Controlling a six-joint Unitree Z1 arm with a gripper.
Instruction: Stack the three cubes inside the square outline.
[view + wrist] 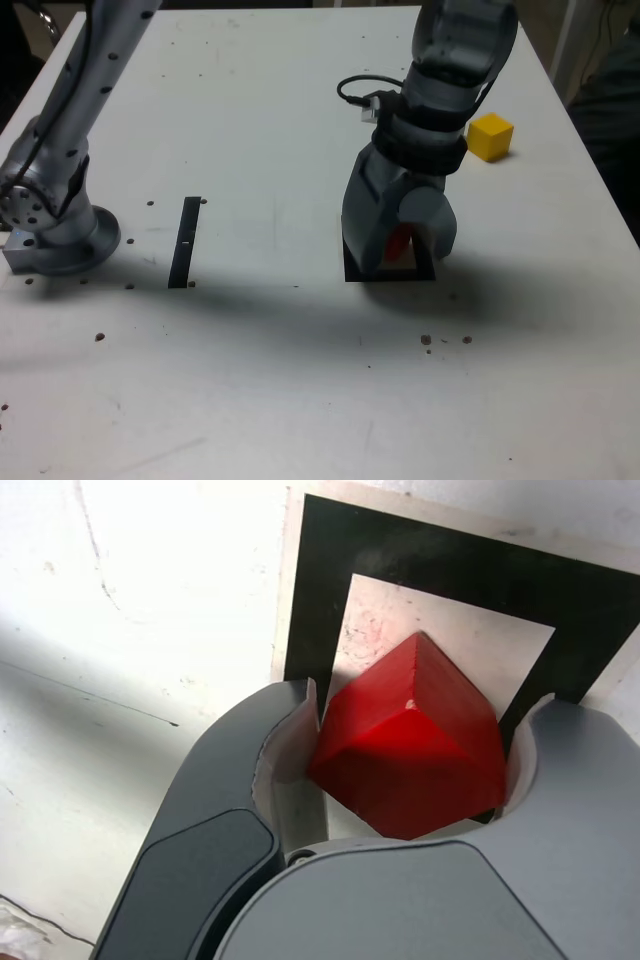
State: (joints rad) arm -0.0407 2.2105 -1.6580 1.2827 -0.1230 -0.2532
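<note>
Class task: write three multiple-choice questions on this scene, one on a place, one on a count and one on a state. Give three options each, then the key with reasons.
1. Where is the yellow cube in the exterior view?
A) Inside the square outline
B) On the black strip
C) To the right of the outline

2. How many cubes can be seen?
A) Two
B) Four
C) Five

3. How do the jaws stand?
A) Wide open, nothing between them
B) Closed on the red cube
C) Closed on each other

Key:
1. C: it sits up and right of the outline.
2. A: only red and yellow show.
3. B: the wrist view shows them against its two sides.
</note>
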